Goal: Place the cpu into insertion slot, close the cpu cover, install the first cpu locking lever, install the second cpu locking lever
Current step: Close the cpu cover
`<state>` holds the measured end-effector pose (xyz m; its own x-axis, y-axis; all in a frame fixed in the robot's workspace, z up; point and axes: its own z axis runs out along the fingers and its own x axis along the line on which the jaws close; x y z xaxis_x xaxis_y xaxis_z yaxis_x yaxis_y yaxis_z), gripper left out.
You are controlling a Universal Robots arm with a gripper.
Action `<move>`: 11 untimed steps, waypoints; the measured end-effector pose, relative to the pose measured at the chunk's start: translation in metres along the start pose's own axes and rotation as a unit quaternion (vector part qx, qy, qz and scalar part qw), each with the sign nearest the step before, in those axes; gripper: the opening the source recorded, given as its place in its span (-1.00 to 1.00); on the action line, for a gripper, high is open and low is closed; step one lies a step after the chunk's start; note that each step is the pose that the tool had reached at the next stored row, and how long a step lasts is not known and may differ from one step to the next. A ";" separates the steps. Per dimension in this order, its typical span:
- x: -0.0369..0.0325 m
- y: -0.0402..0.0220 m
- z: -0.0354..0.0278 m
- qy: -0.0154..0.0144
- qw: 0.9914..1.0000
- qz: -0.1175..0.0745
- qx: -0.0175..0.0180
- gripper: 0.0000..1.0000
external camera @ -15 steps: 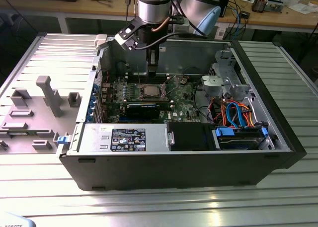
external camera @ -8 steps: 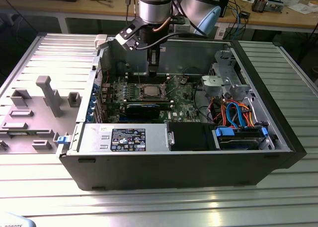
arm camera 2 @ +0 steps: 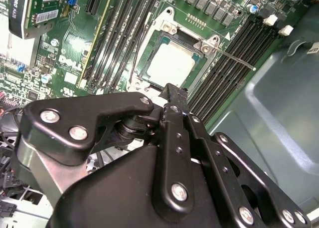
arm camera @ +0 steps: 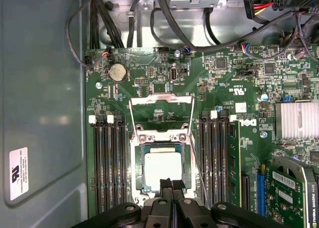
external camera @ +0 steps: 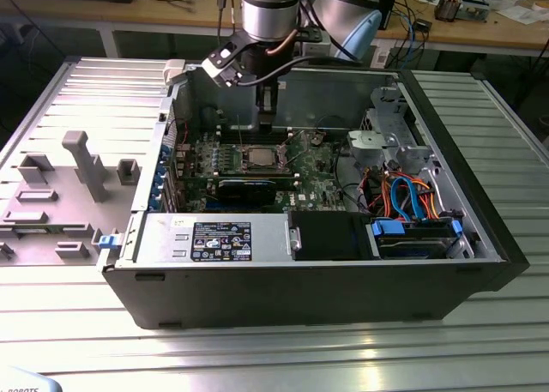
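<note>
The cpu (arm camera: 162, 170) (arm camera 2: 170, 64) lies flat in the insertion slot (arm camera: 140, 163) on the green board, silver top up; it also shows in the exterior view (external camera: 258, 158). The cpu cover (arm camera: 161, 99) is swung open, standing away from the chip on the side of the coin cell. A thin wire locking lever (arm camera 2: 238, 59) (arm camera: 198, 160) sticks out unlatched beside the slot. My gripper (arm camera: 172, 184) (arm camera 2: 174, 92) (external camera: 268, 124) hangs just above the slot's edge, its two fingers pressed together with nothing between them.
Rows of black memory slots (arm camera: 108, 163) flank the socket on both sides. A graphics card (arm camera: 294, 188) and heatsink (arm camera: 298, 119) sit nearby. The grey case wall (arm camera: 40, 88) is close on one side. Cables (arm camera: 149, 23) and drive cages (external camera: 386, 139) crowd the case.
</note>
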<state>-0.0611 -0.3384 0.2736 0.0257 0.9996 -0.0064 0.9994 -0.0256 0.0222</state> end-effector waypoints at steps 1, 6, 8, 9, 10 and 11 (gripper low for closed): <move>0.0000 0.0004 0.0000 0.000 1.000 0.000 0.000 -0.79; 0.0000 0.0022 0.0002 0.000 1.000 0.000 0.000 -0.79; 0.0001 0.0025 0.0002 0.000 1.000 0.000 0.000 -0.79; 0.0001 0.0026 0.0002 0.000 1.000 0.000 0.000 -0.79; 0.0001 0.0031 0.0003 0.000 1.000 0.000 0.000 -0.79; 0.0001 0.0036 0.0003 0.000 1.000 0.000 0.000 -0.79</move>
<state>-0.0575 -0.3384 0.2733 0.0258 0.9996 -0.0064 0.9994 -0.0256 0.0223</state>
